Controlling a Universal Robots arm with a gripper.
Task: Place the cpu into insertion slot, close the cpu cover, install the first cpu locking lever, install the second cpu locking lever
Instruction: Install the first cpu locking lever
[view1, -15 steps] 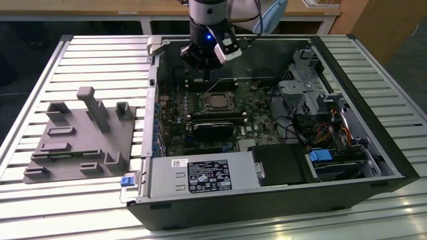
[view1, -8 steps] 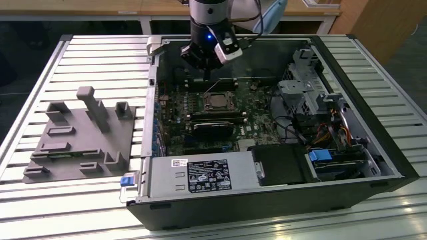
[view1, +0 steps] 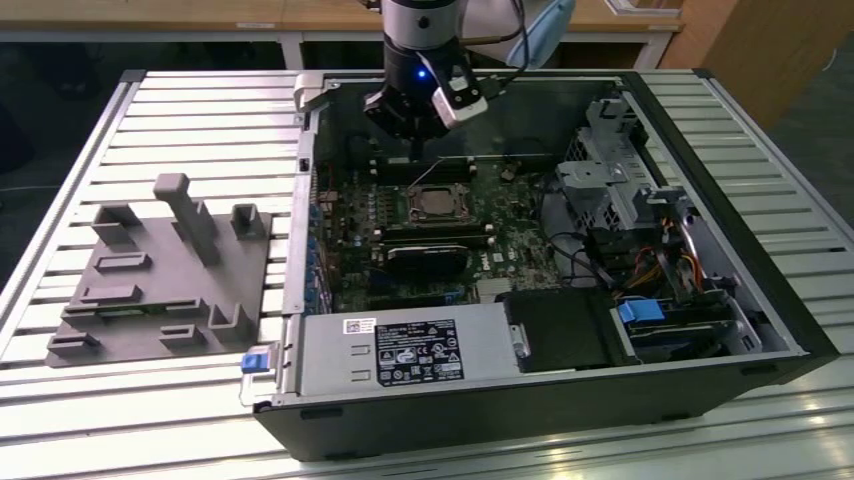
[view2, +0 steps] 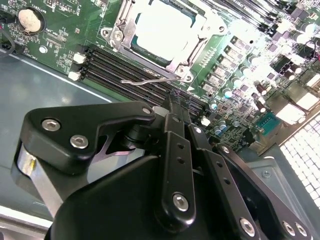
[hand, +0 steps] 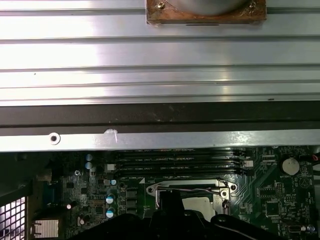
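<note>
I am working from the frame's left across. In the exterior view a grey fixture (view1: 160, 280) is sitting at the left on the slatted table (view1: 80, 150), well apart from the job. The open case (view1: 534, 420) is taking up the middle and right.

In the second wrist view the cpu (view2: 162, 30) is lying flat in the slot (view2: 112, 34) at the upper middle. The cover (view2: 150, 61) looks to be lying down around it, so I judge those two steps done. A thin wire lever (view2: 150, 80) is running along the socket's near edge, above the memory slots (view2: 115, 70). It looks unlatched to me, so I take the first lever as the step in hand.

The gripper (view2: 175, 97) is hanging above the board near the lever's hooked end, its fingers pressed together and gripping nothing that I can see. In the exterior view it (view1: 416, 150) is sitting at the upper middle, just behind the socket.

To do this well I am treating the narrow tip as a pusher:
- Contact belongs on the wire near its hooked end, not on the cover or the memory slots.
- The push should go down and then sideways under the catch.
- The wire is springy and may slip off the tip, so I am favouring a slow, square approach.

I cannot tell whether the tip is touching the lever.
</note>
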